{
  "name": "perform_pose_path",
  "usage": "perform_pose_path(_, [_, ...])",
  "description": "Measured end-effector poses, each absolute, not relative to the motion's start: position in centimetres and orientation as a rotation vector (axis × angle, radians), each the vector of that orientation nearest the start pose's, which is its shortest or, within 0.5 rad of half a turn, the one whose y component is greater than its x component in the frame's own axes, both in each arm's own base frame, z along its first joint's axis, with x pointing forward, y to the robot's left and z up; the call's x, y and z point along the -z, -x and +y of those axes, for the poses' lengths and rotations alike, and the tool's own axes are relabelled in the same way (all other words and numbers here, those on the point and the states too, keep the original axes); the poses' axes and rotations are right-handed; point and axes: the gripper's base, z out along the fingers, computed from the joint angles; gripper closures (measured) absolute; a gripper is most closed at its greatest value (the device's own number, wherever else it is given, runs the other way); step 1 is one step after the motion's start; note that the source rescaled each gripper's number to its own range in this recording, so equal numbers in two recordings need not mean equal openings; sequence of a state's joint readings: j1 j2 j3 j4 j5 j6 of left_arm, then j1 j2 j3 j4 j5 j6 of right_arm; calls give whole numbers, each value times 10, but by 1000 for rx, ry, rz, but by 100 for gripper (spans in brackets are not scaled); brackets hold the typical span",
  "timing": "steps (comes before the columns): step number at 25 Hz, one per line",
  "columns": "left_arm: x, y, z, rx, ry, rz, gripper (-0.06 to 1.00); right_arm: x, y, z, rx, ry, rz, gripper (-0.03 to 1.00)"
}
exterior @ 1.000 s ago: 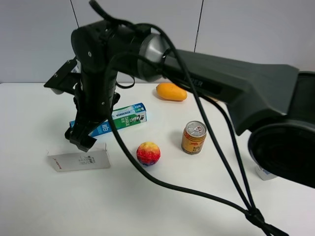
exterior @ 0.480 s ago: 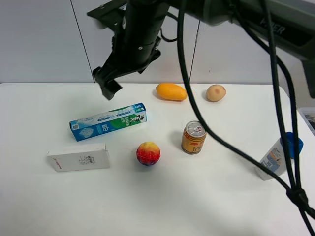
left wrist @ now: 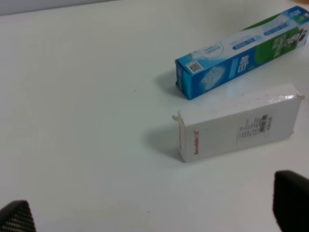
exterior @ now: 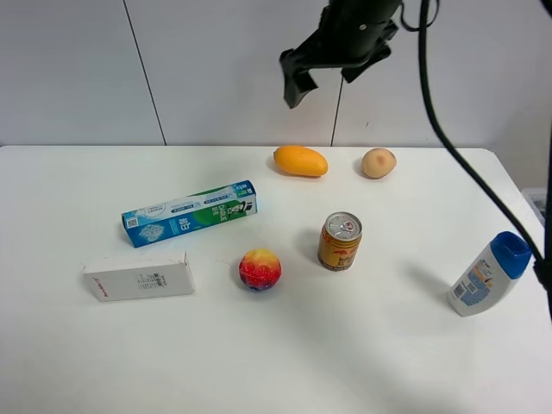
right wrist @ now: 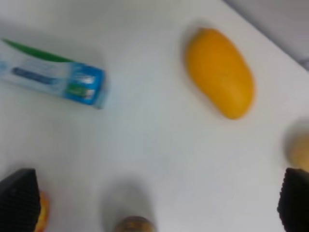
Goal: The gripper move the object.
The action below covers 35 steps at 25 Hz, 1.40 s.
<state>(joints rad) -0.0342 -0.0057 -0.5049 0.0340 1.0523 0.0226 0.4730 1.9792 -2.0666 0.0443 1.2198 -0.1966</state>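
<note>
Jaws on both arms stand wide with nothing between them. Left gripper (left wrist: 154, 210): only the two dark fingertips show at the edges of its wrist view, bare white table (left wrist: 72, 121) between. Right gripper (right wrist: 157, 200): same spread, tips at the two corners of its view; from the high camera it hangs up against the back wall, well above the tabletop, over the far side near the mango (exterior: 300, 160).

White box (exterior: 138, 276) lies flat on the table at the front left, long side roughly across the view. Red lettering on its left end, fine grey print further along the front side. No gripper touches it. A small flap sticks out at the red-lettered end in the left wrist view.

Blue-green toothpaste box (exterior: 190, 213) lies just behind the white box, close but apart, angled slightly. Red-and-yellow ball (exterior: 260, 269) sits to the right of the white box. Gold can (exterior: 340, 241) is upright, right of the ball. Round pale fruit (exterior: 379, 162) sits beside the mango at the back. White bottle with blue cap (exterior: 487, 274) is tilted at the far right.
</note>
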Motion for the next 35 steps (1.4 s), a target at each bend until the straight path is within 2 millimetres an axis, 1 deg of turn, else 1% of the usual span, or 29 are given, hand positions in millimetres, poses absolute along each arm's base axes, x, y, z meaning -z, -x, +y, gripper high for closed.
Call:
perform_pose_path(4, [-279, 6, 3, -33, -56, 2024, -6, -364, -395, 154, -109, 714, 2510, -3])
perform_pose_path(8, [-279, 6, 3, -33, -56, 2024, -6, -366, -389, 120, -38, 637, 2550, -3])
perform_pose_path(11, [-279, 6, 3, -33, -56, 2024, -6, -370, -380, 94, -6, 571, 2574, -3])
perform_pose_path(13, [-279, 6, 3, -33, -56, 2024, -6, -377, -371, 75, 10, 512, 2579, -3])
perform_pose_path(15, [-279, 6, 3, -33, -56, 2024, -6, -382, -363, 52, 31, 441, 2586, -3])
perform_pose_path(18, [-279, 6, 3, -33, -56, 2024, -6, -392, -344, 19, 93, 333, 2589, -3])
perform_pose_path(20, [-279, 6, 3, -33, -56, 2024, -6, -399, -326, -3, 138, 255, 2586, -3])
perform_pose_path(23, [-279, 6, 3, -33, -56, 2024, -6, -404, -295, -37, 192, 115, 2593, -3])
perform_pose_path(26, [-279, 6, 3, -33, -56, 2024, -6, -406, -258, -59, 232, -13, 2591, -3])
perform_pose_path(28, [-279, 6, 3, -33, -56, 2024, -6, -412, -230, -64, 259, -68, 2559, -3])
perform_pose_path(29, [-279, 6, 3, -33, -56, 2024, -6, -411, -219, -65, 266, -89, 2558, -3])
perform_pose_path(30, [-279, 6, 3, -33, -56, 2024, -6, -414, -206, -64, 276, -103, 2539, -3])
perform_pose_path(32, [-279, 6, 3, -33, -56, 2024, -6, -416, -182, -59, 288, -111, 2504, -3])
perform_pose_path(35, [-279, 6, 3, -33, -56, 2024, -6, -417, -151, -49, 286, -110, 2453, -3])
